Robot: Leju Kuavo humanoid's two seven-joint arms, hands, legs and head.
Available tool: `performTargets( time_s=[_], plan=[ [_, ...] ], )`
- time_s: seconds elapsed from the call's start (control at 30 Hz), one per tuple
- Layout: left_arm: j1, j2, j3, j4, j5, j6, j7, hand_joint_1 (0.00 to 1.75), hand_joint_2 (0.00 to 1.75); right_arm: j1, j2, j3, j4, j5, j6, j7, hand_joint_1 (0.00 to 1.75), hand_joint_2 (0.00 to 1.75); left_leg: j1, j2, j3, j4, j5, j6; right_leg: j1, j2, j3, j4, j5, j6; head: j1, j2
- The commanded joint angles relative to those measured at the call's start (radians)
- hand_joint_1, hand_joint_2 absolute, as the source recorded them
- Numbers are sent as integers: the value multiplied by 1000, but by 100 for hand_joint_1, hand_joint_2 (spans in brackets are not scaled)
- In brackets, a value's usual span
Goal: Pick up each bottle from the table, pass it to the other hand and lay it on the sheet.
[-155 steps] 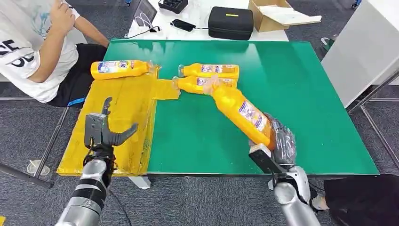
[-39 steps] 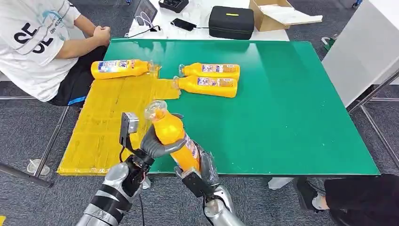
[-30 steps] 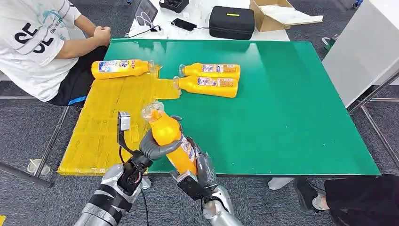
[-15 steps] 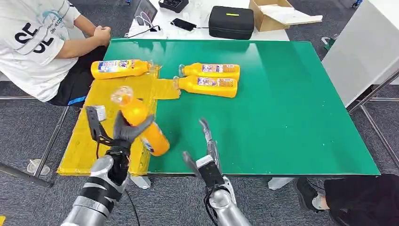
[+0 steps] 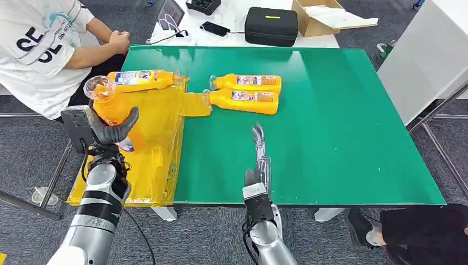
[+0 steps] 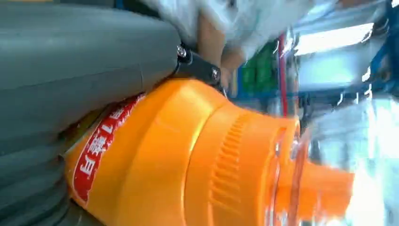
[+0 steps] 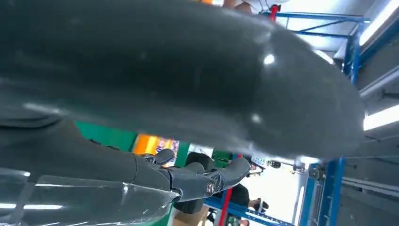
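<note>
My left hand [image 5: 107, 131] grips an orange bottle [image 5: 113, 113] with a clear cap, held upright and tilted above the left part of the yellow sheet [image 5: 149, 127]. The left wrist view shows the same bottle [image 6: 188, 155] close up against my thumb [image 6: 80, 66]. Another orange bottle [image 5: 141, 80] lies on the sheet's far end. Two more orange bottles [image 5: 245, 83] [image 5: 243, 100] lie side by side on the green table [image 5: 331, 121]. My right hand [image 5: 259, 160] stands near the table's front edge, fingers straight and holding nothing; its fingers [image 7: 188, 181] are extended in the right wrist view.
A person in a white shirt [image 5: 38, 49] sits at the table's far left corner, hands near the sheet's far end. Beyond the table lie a black case [image 5: 270, 25], a cardboard box [image 5: 325, 16] and a phone [image 5: 214, 28]. A white cabinet [image 5: 430, 61] stands at the right.
The bottle passed from my right hand to my left, which has carried it left and farther out over the sheet. My right hand let go and moved right along the table's front edge.
</note>
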Motion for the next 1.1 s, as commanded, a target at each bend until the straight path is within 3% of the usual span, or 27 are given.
performTargets(
  time_s=[0.03,0.17,0.33,0.6,1.1],
  plan=[
    [-221,134,-163,380,-635,147,135,175,175,-40,-39,53,1,-44,19,2,0,0,0,0,4,0,-1,0,1,-2,4,0,-1,-2,0,0],
    [-274,189,-312,525,-891,22,173,175,175,-38,-47,47,8,-54,62,2,0,0,0,-1,6,-1,0,1,1,-2,7,-1,-1,-2,0,0],
    [-330,245,-427,601,-1026,-224,184,175,175,-39,-49,40,21,-52,101,2,0,0,1,4,7,0,-2,1,1,1,6,0,-1,-2,0,0],
    [-295,270,-334,628,-900,-450,119,175,175,-54,-39,51,63,-54,117,2,0,0,1,4,7,0,-2,1,1,1,5,0,-1,-2,0,0],
    [-247,283,-281,625,-833,-480,102,175,175,-65,-31,58,98,-57,128,2,0,0,0,4,6,-1,-2,1,1,2,6,0,-1,-2,0,0]
  ],
)
